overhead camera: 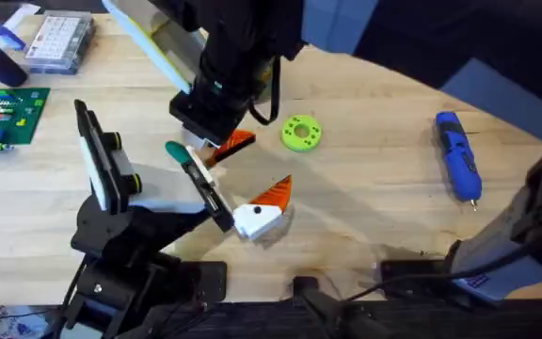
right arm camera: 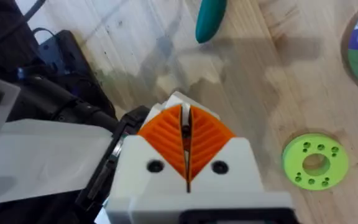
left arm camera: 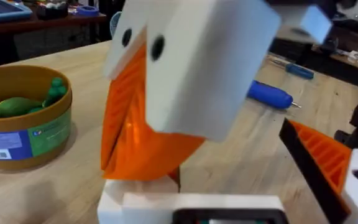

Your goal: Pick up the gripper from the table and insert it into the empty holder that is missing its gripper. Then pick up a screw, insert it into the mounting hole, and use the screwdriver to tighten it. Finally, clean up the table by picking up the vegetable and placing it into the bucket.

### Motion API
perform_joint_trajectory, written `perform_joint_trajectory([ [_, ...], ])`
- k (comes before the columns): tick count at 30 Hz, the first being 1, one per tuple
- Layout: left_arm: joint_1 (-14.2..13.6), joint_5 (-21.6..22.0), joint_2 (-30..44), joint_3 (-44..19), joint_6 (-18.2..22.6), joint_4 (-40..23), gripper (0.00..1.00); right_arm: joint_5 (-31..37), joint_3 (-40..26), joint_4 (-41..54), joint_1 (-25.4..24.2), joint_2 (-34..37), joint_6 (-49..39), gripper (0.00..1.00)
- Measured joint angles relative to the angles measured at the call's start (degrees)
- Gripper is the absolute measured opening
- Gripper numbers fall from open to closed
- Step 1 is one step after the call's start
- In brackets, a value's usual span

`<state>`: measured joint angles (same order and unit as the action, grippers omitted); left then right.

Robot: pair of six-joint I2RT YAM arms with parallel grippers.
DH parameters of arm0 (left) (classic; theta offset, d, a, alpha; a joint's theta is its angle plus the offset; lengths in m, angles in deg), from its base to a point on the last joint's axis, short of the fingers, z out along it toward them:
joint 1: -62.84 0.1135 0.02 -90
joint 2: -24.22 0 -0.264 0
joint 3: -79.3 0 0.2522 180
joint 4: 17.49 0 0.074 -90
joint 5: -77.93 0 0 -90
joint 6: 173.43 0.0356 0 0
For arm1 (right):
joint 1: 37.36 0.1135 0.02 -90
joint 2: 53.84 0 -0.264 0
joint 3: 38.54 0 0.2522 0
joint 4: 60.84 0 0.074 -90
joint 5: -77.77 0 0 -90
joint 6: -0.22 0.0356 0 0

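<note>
The right pincer [overhead camera: 222,141] is held with its orange pads pressed together, just beside the teal vegetable by the end of the black rail [overhead camera: 196,174]. The white-and-orange fingertip block [overhead camera: 257,220] is seen at the rail's other end, apart from that pincer. The screwdriver [overhead camera: 458,155] is laid well apart on the bench [overhead camera: 374,202]. The left pincer [overhead camera: 224,202] is spread wide.
</note>
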<state>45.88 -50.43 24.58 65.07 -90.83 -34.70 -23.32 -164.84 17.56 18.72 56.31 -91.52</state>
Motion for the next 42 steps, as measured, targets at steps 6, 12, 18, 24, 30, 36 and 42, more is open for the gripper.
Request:
perform_joint_trajectory([
  [6,-0.05,-0.19,0.0,0.0,-0.06,0.0,0.989,0.35,-0.19,0.77,0.0,0.0,0.0,0.003],
  [12,-0.05,-0.43,0.0,0.0,0.06,0.0,0.989,0.63,-0.2,0.76,0.0,-0.27,0.0,0.003],
  [18,-0.05,-0.43,0.0,0.0,0.07,0.0,0.989,0.82,-0.2,1.03,0.0,-0.32,0.0,0.003],
  [24,-0.05,-0.43,0.0,0.0,0.09,0.0,0.989,0.82,-0.21,1.04,0.0,-0.31,0.0,0.003],
  [30,-0.05,-0.62,0.0,0.0,0.06,-0.01,0.989,0.95,-0.19,1.39,0.18,-0.31,0.0,0.003],
  [36,-0.05,-0.86,0.0,0.0,0.05,-0.01,0.989,1.21,-0.21,2.5,0.31,-0.63,0.0,0.003],
  [42,-0.05,-0.86,0.0,0.0,0.07,-0.02,0.989,1.21,-0.21,2.78,0.39,-0.7,0.0,0.003],
])
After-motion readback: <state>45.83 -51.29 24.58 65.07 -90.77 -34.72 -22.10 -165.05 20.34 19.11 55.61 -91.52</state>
